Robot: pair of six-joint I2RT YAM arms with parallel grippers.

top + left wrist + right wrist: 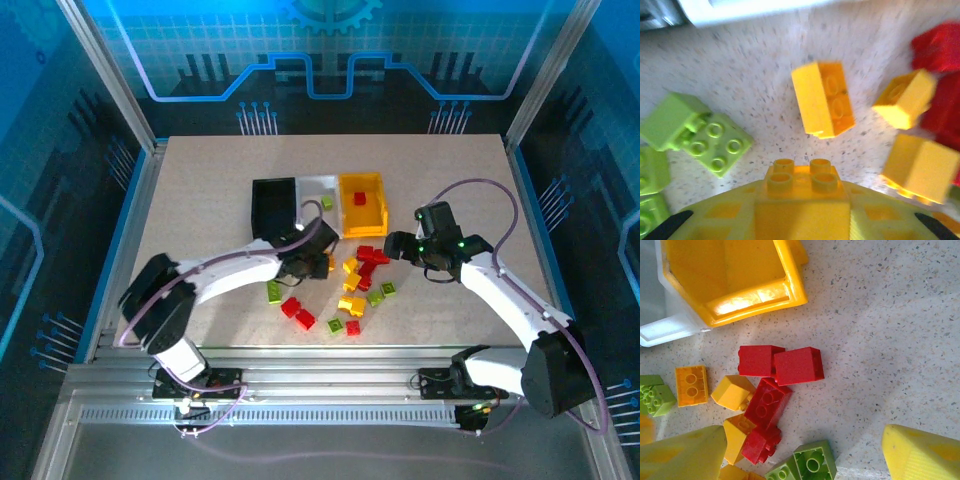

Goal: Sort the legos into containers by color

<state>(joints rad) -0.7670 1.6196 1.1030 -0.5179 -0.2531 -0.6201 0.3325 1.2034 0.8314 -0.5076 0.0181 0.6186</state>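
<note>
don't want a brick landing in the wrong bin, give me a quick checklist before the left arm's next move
1. Grip: left fingers press both sides of the yellow-orange brick: ok.
2. Neighbours: the loose yellow brick and green bricks lie apart from it: ok.
3. Target bin: yellow-orange bin holds a red brick, white bin holds a green brick, black bin is too dark to read: cannot tell.
4. Right fingers spread wide above the red bricks, apart from the left fingers: ok.

Speckled beige tabletop (200, 200) (aluminium-framed), perhaps printed blue circuit-pattern walls (420, 40)
</note>
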